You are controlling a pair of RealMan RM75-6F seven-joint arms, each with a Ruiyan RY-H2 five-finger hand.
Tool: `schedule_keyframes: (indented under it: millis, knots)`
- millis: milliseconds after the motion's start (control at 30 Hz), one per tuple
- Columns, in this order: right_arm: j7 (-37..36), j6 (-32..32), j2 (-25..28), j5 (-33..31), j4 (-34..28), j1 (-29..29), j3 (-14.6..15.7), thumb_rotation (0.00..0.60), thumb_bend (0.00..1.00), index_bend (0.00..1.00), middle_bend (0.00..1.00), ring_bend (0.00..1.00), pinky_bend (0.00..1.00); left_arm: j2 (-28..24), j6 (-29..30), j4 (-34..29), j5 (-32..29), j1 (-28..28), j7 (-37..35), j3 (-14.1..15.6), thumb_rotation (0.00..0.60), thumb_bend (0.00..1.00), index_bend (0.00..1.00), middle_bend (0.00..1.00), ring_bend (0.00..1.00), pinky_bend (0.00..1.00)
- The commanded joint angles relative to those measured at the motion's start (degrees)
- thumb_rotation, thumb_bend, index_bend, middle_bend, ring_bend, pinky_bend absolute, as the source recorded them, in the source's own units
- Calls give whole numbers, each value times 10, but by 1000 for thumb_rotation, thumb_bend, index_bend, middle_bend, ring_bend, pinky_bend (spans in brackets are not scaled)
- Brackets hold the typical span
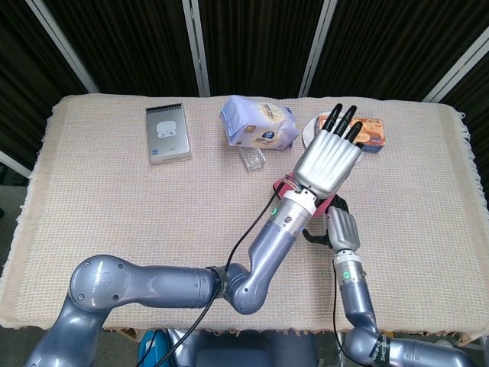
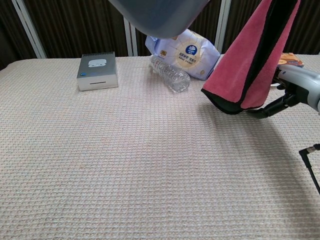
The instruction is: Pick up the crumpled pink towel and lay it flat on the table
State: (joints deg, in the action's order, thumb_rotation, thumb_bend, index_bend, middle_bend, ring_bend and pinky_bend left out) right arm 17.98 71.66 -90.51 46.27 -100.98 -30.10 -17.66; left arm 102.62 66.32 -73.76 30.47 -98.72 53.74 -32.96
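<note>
The pink towel [image 2: 248, 62], edged in black, hangs folded from my left hand [image 1: 328, 158], which is raised high over the right half of the table. Its lowest corner hovers just above the cloth. In the head view only pink slivers of the towel [image 1: 282, 183] show under that hand's wrist, and the grip itself is hidden. My right hand [image 1: 341, 226] is low, just behind and right of the hanging towel. In the chest view my right hand [image 2: 296, 86] has its dark fingertips [image 2: 265, 110] at the towel's bottom edge, and I see nothing clasped in them.
A grey box [image 2: 97, 71] stands at the back left. A purple tissue pack [image 2: 185, 50] and a clear plastic bottle [image 2: 171, 73] lie at the back centre. A plate [image 1: 313, 130] with an orange snack box [image 1: 368, 130] sits at the back right. A woven cloth [image 2: 125, 165] covers the table.
</note>
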Motion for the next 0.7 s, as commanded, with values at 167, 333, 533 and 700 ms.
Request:
schedule_keyframes:
  millis: [167, 333, 533, 700]
  knots:
    - [1, 1, -10, -15, 1, -2, -4, 600, 258, 0, 0, 0, 0, 31, 40, 30, -11, -28, 33, -12, 600, 612, 597, 194, 0, 23]
    - [-5, 14, -23, -23, 5, -4, -17, 600, 258, 0, 0, 0, 0, 53, 72, 49, -28, -45, 64, -26, 600, 622, 597, 191, 0, 23]
    - [-5, 26, -38, -29, 10, -4, -23, 600, 258, 0, 0, 0, 0, 71, 90, 65, -45, -58, 102, -33, 600, 635, 597, 185, 0, 23]
    - [-8, 26, -41, -35, 11, -3, -26, 600, 258, 0, 0, 0, 0, 83, 105, 80, -50, -71, 129, -40, 600, 651, 608, 187, 0, 23]
